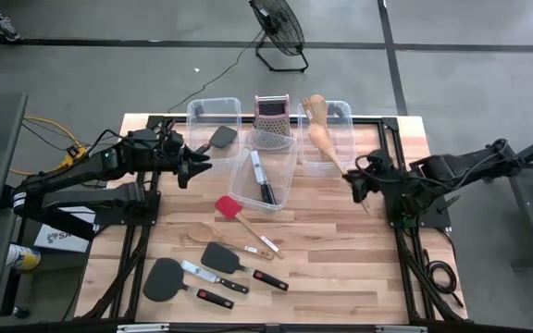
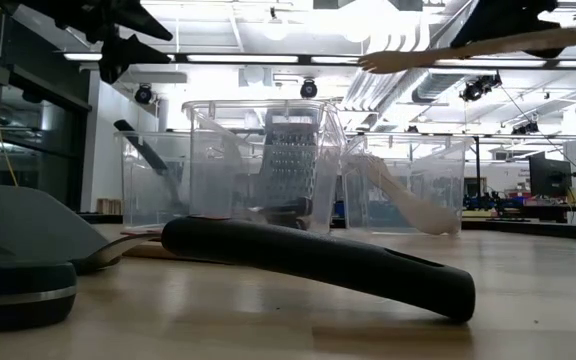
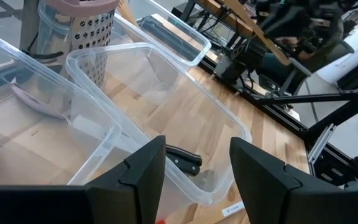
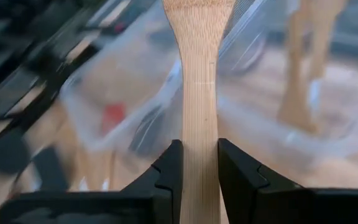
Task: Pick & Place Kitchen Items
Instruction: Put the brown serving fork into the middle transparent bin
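wooden fork pinched in right gripper [image 4: 199,163] at frame right nears the bins [image 1: 265,180], left gripper [image 3: 197,165] spread empty, several utensils [image 1: 222,257] left at lower centre.

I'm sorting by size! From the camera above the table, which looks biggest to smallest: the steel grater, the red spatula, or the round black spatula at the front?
1. Steel box grater, with a pinkish top.
2. Round black flat spatula.
3. Red spatula head.

The grater and the black spatula look close, so that order is unsure.
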